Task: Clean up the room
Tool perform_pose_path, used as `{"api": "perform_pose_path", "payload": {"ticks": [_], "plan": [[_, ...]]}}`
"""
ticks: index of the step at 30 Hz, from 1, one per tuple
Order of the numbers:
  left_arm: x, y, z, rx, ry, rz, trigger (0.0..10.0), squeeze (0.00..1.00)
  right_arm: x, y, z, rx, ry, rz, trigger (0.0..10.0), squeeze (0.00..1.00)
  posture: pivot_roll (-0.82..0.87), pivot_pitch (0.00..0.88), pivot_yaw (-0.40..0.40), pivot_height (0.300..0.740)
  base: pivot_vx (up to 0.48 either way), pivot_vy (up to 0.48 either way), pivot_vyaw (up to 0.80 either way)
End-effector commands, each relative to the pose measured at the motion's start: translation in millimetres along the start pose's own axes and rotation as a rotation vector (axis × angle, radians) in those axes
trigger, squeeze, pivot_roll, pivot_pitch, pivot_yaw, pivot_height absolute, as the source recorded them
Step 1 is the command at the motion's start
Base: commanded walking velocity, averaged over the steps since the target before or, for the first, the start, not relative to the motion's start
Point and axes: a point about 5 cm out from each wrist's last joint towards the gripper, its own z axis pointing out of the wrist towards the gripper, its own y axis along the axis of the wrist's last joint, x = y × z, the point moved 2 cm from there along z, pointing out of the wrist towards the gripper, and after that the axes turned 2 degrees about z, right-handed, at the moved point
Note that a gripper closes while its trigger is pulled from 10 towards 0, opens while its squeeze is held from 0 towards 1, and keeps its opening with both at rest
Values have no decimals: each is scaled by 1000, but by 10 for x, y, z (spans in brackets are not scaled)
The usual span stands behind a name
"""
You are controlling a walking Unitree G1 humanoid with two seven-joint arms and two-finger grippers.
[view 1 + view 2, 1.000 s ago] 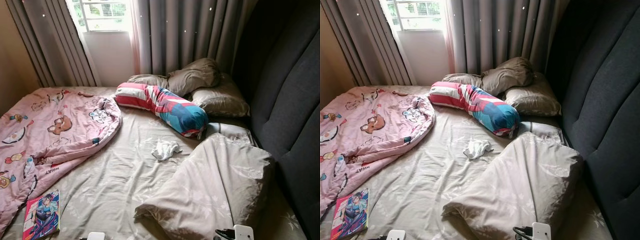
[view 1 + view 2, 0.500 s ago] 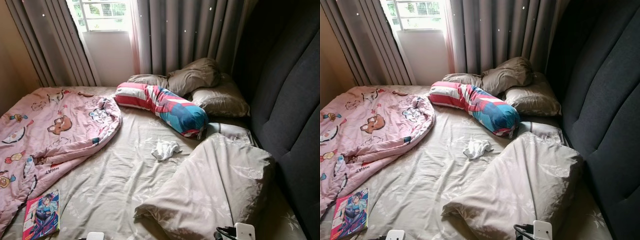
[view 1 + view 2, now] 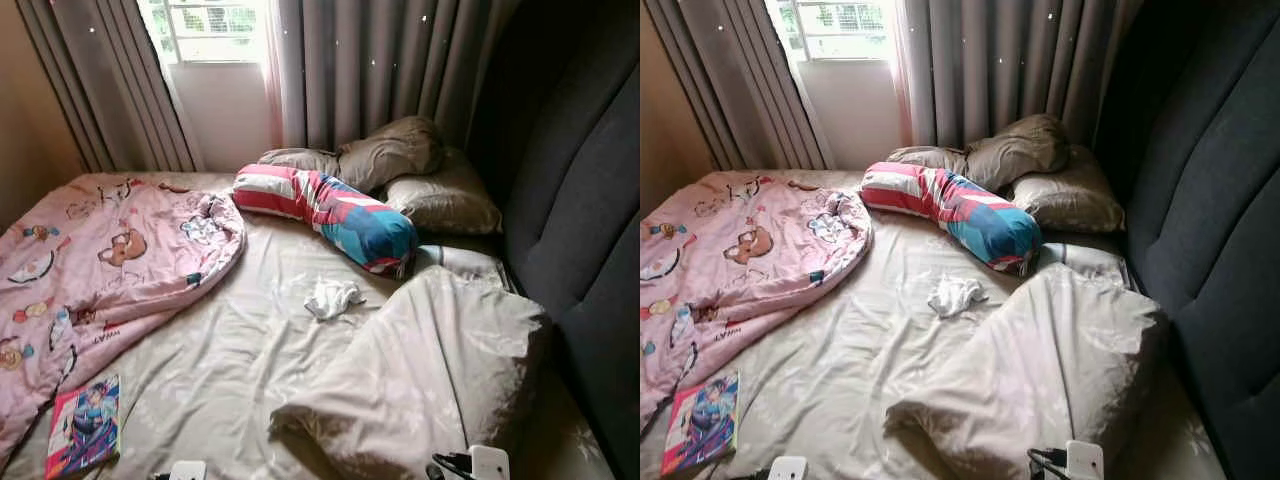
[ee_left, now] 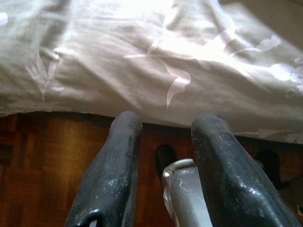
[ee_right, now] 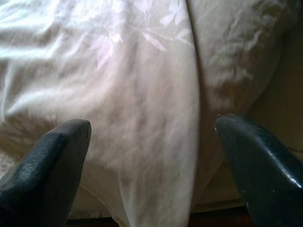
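The robot is judged to be at the survey stage: it is stood at the side of the bed (image 3: 230,360), nothing is held, and no item has yet been reached for.

The left gripper (image 4: 163,156) is held low by the bed's edge, over the wooden floor (image 4: 42,161); its jaws are seen slightly apart and empty. The right gripper (image 5: 151,161) is poised over the folded beige duvet (image 3: 420,370), its jaws spread wide with nothing between them.

A choice of first target is called for next. The small white cloth (image 3: 332,297), crumpled in the middle of the sheet, looks the easiest pick, but it lies well beyond both grippers, so a lean or a step forward would probably be needed. The comic book (image 3: 84,425) is found nearer, at the left corner of the bed, close to the left arm.

The rest of the mess is set out as follows. A pink cartoon blanket (image 3: 100,260) is bunched over the left side of the bed. A striped bolster (image 3: 325,205) is laid slantwise before three beige pillows (image 3: 390,150) heaped against the dark headboard (image 3: 580,200). The beige duvet is piled loosely on the right, and straightening it would likely demand both arms.
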Motion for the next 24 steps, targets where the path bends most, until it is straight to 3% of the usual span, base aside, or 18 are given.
{"api": "perform_pose_path", "payload": {"ticks": [1, 4, 8, 9, 11, 14, 17, 24], "plan": [[43, -20, -7, 8, 13, -8, 10000, 0, 3, 5, -1, -8, 0, 16, 10000, 0, -76, 0, 17, 661, 0, 0, 0], [43, 18, -1, -9, 14, -7, 10000, 0, 6, 9, -1, -11, 3, 18, 10000, 0, -78, 0, 17, 661, 0, 0, 0], [111, 352, 34, -145, 69, -30, 10000, 0, 17, 19, 0, -19, 18, 21, 10000, 0, -79, 0, 18, 661, 0, 0, 0], [111, 352, 34, -145, 69, -30, 10000, 0, 17, 19, 0, -19, 18, 21, 10000, 0, -79, 0, 18, 661, 0, 0, 0], [91, 734, 52, -287, 66, -58, 10000, 0, 31, 40, 1, -32, 38, 17, 10000, 0, -77, 0, 18, 661, 0, 0, 0], [51, 903, 53, -345, 51, -67, 10000, 0, 33, 43, 2, -33, 41, 17, 10000, 0, -79, 0, 19, 661, 0, 0, 0], [-51, 1203, 46, -438, 17, -72, 10000, 0, 37, 54, 3, -41, 44, 13, 10000, 0, -77, 0, 21, 661, 0, 0, 0], [-173, 1397, 25, -508, -12, -65, 10000, 0, 45, 59, 8, -38, 47, -2, 10000, 0, -80, 0, 24, 646, 0, 0, 0]]}}
